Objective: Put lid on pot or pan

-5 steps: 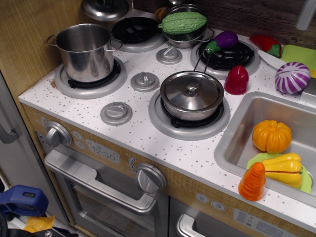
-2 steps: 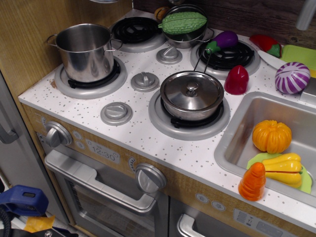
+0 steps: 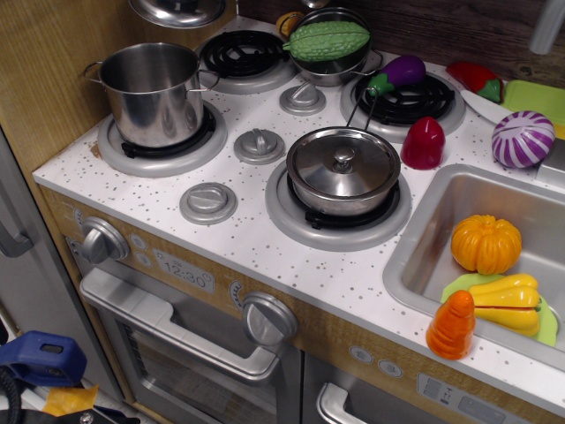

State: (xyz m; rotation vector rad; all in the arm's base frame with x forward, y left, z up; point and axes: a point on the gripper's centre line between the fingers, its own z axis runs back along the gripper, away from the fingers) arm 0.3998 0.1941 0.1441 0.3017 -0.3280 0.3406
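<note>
White speckled counter (image 3: pixel 265 256) of a toy kitchen is filling the view, with wood panelling rising at the left and a dark wall running behind; four burners are sitting on it, with grey knobs between them. Near the front-left burner's centre the pot (image 3: pixel 152 93) is standing upright and uncovered, its loop handles pointing left and right; the lid (image 3: pixel 178 11) is showing at the very top edge, above and slightly right of the pot, well clear of its rim, its upper part cut off by the frame. No end effector is showing in the picture, so I cannot tell whether it is open or closed, nor what is carrying the lid.

On the front-right burner a pan (image 3: pixel 343 170) is sitting with its own knobbed lid on; behind it a bowl (image 3: pixel 331 49) is holding a green gourd (image 3: pixel 327 40); an eggplant (image 3: pixel 397 72) is lying on the back-right burner, and a red pepper (image 3: pixel 423 143) is standing just beside the pan. At the right a sink (image 3: pixel 415 256) is holding a pumpkin (image 3: pixel 485 243) and a yellow piece, and a carrot (image 3: pixel 451 325) is standing on the counter's front edge; a purple cabbage (image 3: pixel 522 138) is resting above the sink.
</note>
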